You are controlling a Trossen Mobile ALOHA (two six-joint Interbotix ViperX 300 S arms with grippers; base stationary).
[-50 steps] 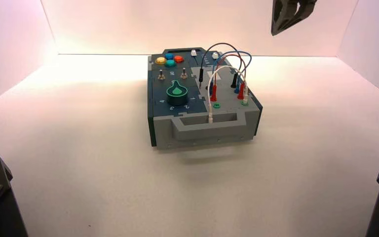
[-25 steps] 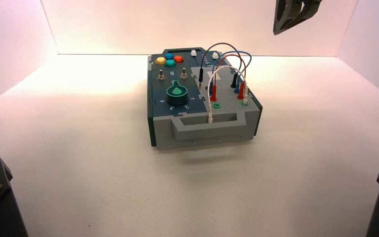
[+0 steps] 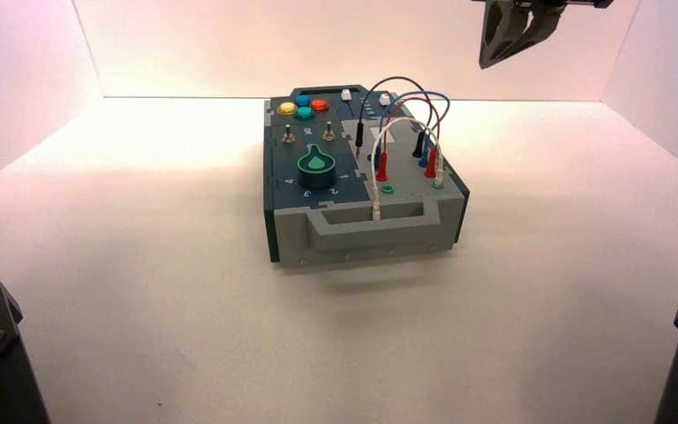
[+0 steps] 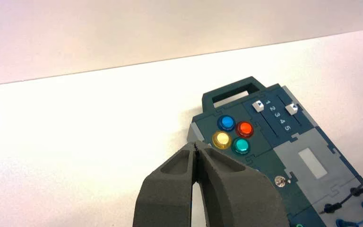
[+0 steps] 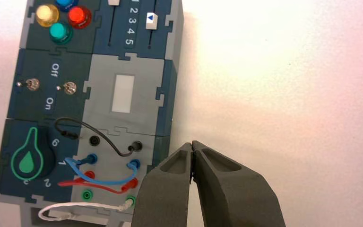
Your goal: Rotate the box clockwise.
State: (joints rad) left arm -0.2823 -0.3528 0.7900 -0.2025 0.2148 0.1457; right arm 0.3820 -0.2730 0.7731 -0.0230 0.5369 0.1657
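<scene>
Pale Walls Ring White Tabletop

A smooth white tabletop (image 3: pixel 177 327) fills the lower and middle frame. A pale back wall (image 3: pixel 256 44) spans the top, with side walls at upper left (image 3: pixel 18 79) and upper right (image 3: pixel 671 88).

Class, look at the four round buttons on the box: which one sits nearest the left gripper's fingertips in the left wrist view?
The yellow button; the teal-green, blue and red ones all appear farther from the left gripper.
</scene>
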